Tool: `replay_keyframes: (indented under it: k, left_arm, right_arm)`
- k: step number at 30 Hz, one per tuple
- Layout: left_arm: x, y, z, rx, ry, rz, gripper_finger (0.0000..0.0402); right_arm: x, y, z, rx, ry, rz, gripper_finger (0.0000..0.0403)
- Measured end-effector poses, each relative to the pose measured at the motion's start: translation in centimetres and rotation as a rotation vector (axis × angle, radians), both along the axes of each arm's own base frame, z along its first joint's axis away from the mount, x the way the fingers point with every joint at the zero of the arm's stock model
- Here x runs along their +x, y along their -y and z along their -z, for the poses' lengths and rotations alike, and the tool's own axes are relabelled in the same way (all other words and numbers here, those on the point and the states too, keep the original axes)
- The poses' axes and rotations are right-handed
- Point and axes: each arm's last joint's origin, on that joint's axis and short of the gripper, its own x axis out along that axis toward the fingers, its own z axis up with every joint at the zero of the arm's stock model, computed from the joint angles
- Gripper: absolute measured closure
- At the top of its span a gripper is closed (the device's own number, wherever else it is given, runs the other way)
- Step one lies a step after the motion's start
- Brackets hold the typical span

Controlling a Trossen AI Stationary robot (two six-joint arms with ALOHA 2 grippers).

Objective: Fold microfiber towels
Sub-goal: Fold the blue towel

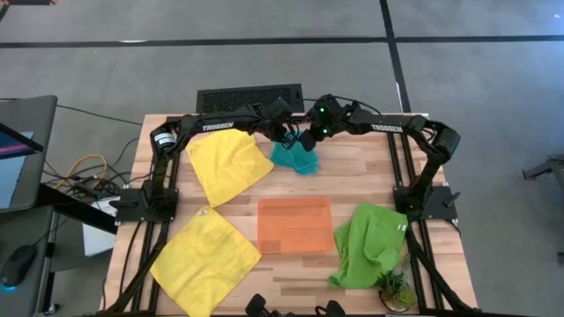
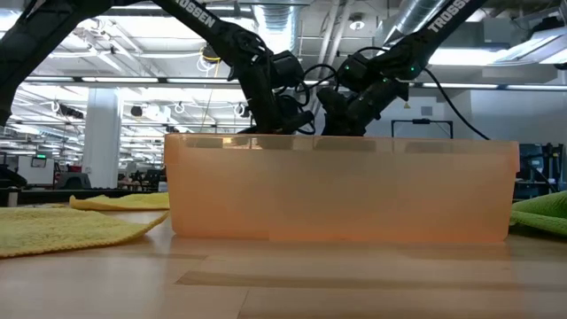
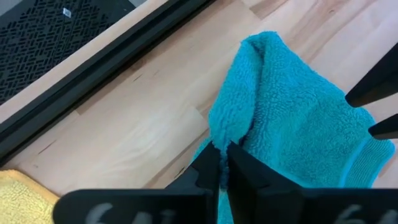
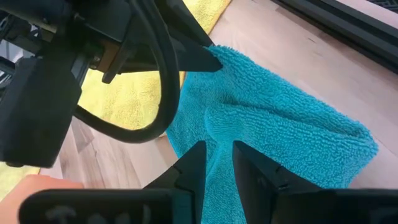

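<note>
Around the orange tray at mid-table, bare wood lies open on its far side up to the teal towel, where both arms crowd together. Yellow towels lie to its left, a lime green towel close on its right.

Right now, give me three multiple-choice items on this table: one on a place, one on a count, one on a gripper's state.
1. Where is the teal towel?
A. at the table's far edge, between both grippers
B. on the orange tray
C. beside the small plant

2. How many yellow towels lie on the table?
A. one
B. two
C. three

3. How is the left gripper?
A. wide open above the tray
B. shut on the teal towel
C. open over a yellow towel

Answers: 1 A, the high view shows it between the arms' tips; 2 B, one far left, one near left; 3 B, its fingers pinch teal cloth.
</note>
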Motion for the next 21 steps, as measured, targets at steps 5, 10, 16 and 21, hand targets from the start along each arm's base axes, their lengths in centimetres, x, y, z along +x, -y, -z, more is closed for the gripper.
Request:
replay_keyframes:
  k: [5, 10, 16, 21]
  left_arm:
    - [-0.1, 0.0, 0.1, -0.007, -0.011, -0.008, 0.0359]
    - [-0.5, 0.0, 0.3, -0.028, -0.046, -0.016, 0.0302]
    - [-0.7, -0.7, -0.5, -0.131, 0.022, 0.034, 0.0252]
    - [-1.0, -1.8, -0.8, -0.241, 0.130, 0.122, 0.0248]
  right_arm:
    - [0.0, 0.0, 0.0, -0.001, 0.000, -0.001, 0.0300]
    - [0.0, 0.0, 0.0, -0.001, 0.000, -0.001, 0.0300]
    - [-0.7, 0.5, -0.3, 0.026, -0.001, 0.014, 0.0300]
    - [-2.0, 0.6, -1.8, 0.048, 0.024, -0.005, 0.0300]
